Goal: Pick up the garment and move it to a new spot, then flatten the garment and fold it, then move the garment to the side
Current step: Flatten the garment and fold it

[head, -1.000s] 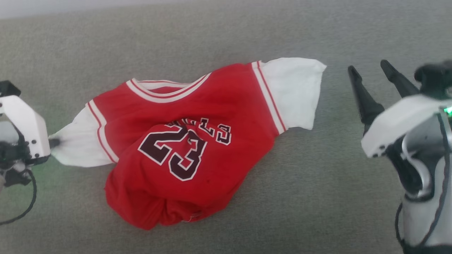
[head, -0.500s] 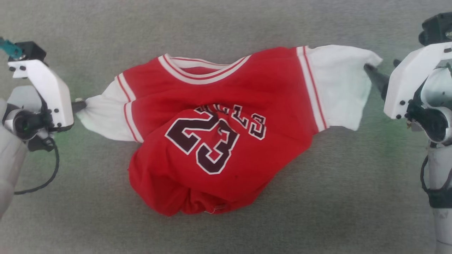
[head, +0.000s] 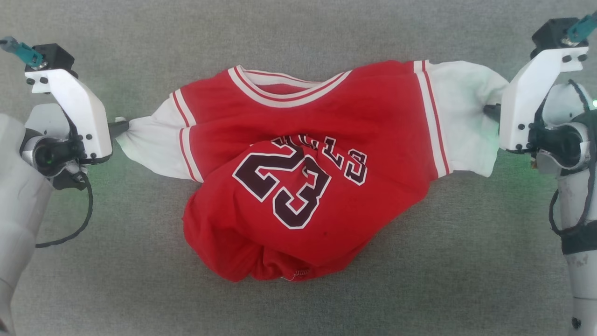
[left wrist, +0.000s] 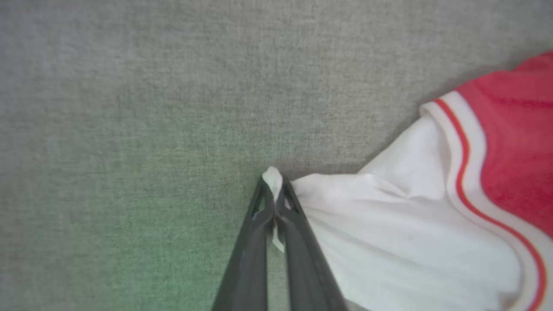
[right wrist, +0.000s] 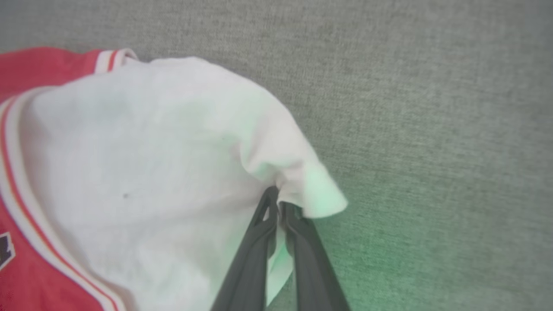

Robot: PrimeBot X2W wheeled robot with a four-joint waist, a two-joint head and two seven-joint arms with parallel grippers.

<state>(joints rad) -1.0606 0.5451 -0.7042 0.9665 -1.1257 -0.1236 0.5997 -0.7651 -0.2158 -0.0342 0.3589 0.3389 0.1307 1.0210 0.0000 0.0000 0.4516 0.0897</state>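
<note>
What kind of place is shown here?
Probably a robot cloth-folding test area: a plain grey fabric surface, one red jersey on it, and the left fingers and right fingers pinching its two ends.

My left gripper (head: 119, 127) comes in from the left with its two dark fingers pointing toward the middle. The left wrist view shows the tips pressed together on a pinch of the garment (head: 373, 116) at its white sleeve. My right gripper (head: 489, 111) mirrors it from the right, fingers clamped on the other sleeve's hem. The left forearm (head: 18, 210) and right forearm (head: 578, 270) run down toward the lower corners of the head view.
</note>
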